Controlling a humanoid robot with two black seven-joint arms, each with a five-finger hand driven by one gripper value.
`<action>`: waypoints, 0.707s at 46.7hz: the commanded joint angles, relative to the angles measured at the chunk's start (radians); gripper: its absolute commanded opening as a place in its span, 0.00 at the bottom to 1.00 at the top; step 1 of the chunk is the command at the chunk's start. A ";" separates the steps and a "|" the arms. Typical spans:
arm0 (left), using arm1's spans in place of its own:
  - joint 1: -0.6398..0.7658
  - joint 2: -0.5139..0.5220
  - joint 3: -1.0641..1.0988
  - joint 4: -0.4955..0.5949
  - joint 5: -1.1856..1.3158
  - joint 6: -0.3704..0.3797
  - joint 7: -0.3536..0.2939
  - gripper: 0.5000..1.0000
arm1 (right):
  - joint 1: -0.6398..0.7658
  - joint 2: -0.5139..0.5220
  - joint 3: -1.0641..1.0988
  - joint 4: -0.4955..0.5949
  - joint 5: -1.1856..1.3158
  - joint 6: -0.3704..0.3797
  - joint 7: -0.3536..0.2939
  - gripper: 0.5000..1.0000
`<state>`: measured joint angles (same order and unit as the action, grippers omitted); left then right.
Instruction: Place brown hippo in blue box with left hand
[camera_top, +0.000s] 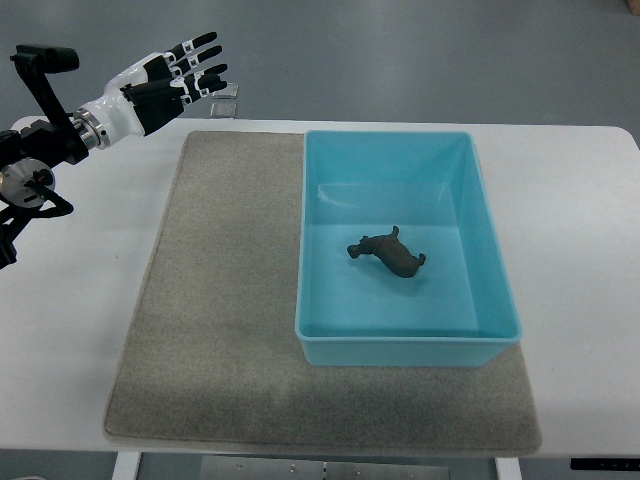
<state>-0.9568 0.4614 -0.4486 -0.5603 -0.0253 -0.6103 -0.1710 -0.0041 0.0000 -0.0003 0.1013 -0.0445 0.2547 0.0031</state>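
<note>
Nearest the camera runs the front edge of a grey mat (220, 330), spread over a white table (580, 230) and reaching under most of the work area.

On the mat's right half sits the blue box (330, 170), an open rectangular tub with plain light-blue walls and floor. Its only content is the brown hippo (390, 254), a small dark figure lying on the box floor a little toward 6 o'clock from the middle of the floor, tipped over rather than standing squarely, its head end pointing toward 9 o'clock and its legs sticking out toward 3 o'clock. It touches none of the walls; bare blue floor shows all round it.

Outward from the hippo, at roughly 10 o'clock and well apart from it, hangs the left hand (180, 70). Its arm comes in from the picture's left edge, with a white forearm shell and black joint hardware behind it. That hand is beyond the mat's far left corner, over the far edge of the table, and is clear of the box. Its black-and-white fingers (205, 45) are stretched out nearly straight and slightly fanned, pointing toward 2 o'clock, and nothing is held in them.

Just past the fingertips, at the table's far rim, a small clear object (224, 101) stands; what it is cannot be made out.
</note>
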 joint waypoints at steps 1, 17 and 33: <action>0.042 0.003 -0.076 0.017 -0.062 -0.001 0.100 1.00 | -0.001 0.000 -0.001 0.000 0.000 0.000 0.000 0.87; 0.109 0.002 -0.229 0.020 -0.114 -0.001 0.245 1.00 | -0.001 0.000 0.000 0.000 0.000 0.000 0.000 0.87; 0.107 -0.001 -0.309 0.020 -0.136 -0.001 0.246 1.00 | -0.001 0.000 0.000 0.000 0.000 0.000 0.000 0.87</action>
<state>-0.8484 0.4590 -0.7482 -0.5424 -0.1607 -0.6110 0.0751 -0.0034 0.0000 -0.0005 0.1012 -0.0445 0.2546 0.0031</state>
